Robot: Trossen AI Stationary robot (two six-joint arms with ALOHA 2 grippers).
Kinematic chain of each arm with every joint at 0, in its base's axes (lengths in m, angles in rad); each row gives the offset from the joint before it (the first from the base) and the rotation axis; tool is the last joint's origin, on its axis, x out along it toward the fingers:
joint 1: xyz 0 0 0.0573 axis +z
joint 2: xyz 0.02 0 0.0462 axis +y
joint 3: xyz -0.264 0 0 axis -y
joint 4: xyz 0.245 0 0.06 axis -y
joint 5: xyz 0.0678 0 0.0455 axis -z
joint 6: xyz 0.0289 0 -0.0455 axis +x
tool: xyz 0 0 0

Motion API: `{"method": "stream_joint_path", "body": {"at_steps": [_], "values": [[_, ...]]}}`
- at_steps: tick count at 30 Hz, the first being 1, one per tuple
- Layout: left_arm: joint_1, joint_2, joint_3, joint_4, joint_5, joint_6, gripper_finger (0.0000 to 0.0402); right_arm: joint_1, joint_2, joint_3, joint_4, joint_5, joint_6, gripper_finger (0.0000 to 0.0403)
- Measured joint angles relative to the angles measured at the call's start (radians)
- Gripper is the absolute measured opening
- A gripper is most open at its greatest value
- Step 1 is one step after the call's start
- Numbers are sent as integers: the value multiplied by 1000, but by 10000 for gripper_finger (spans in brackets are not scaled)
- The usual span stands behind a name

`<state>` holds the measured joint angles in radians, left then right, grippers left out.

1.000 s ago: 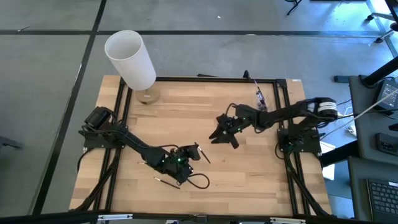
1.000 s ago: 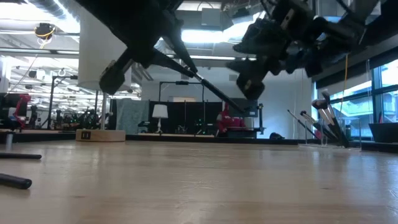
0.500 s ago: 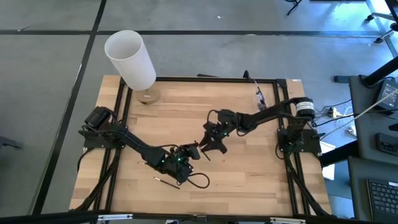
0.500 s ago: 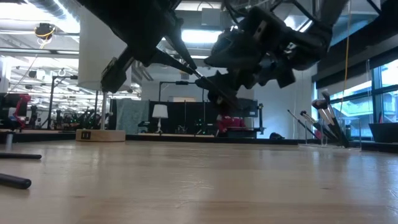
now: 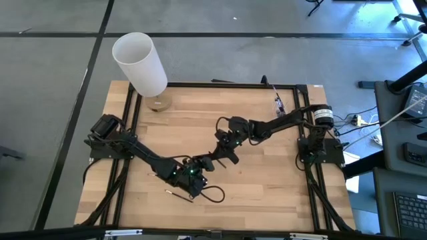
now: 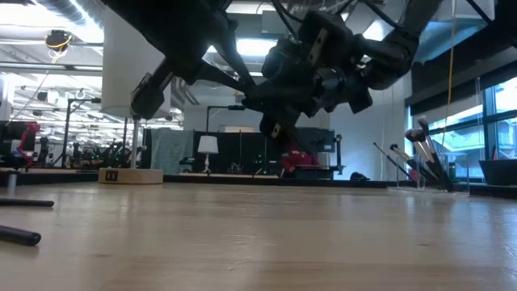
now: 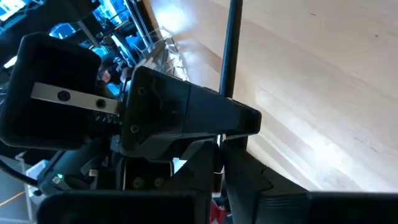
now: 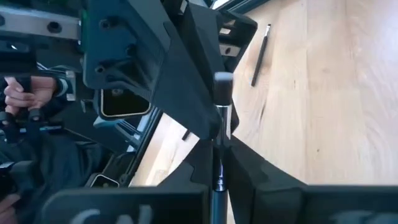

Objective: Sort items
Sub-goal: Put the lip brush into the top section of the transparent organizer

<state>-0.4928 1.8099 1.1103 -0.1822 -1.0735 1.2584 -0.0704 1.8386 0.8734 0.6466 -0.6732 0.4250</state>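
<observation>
Wooden desk [image 5: 267, 180] lies bare around us at centre; left claw [image 5: 208, 162] and right claw [image 5: 220, 155] both pinch one makeup brush [image 5: 215, 161]. No readable writing.

- The white cylinder [image 5: 140, 63] stands at the table's [image 5: 267, 193] far left corner.
- Left gripper [image 5: 205, 164] and right gripper [image 5: 221, 155] meet near the table's middle, one makeup brush [image 8: 219, 130] between them.
- A loose brush [image 5: 177, 194] lies near the front edge, left of the grippers.
- More brushes [image 5: 278, 103] lie by the far right edge.
</observation>
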Motion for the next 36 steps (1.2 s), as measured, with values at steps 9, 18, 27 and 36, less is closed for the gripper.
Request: {"method": "stream_joint_path", "body": {"at_steps": [9,18,27,36], "values": [[15,0,0,-4,32,-304,42,-9,-3,1,-41,47,-14,29],[45,0,0,-1,-20,-881,128,-51,-101,-1,-327,392,-65,33],[72,0,0,-115,63,-1266,211,-58,-342,-2,-636,852,-230,30],[208,44,-169,98,266,-1653,203,-201,-568,-2,-716,1418,-556,26]]}}
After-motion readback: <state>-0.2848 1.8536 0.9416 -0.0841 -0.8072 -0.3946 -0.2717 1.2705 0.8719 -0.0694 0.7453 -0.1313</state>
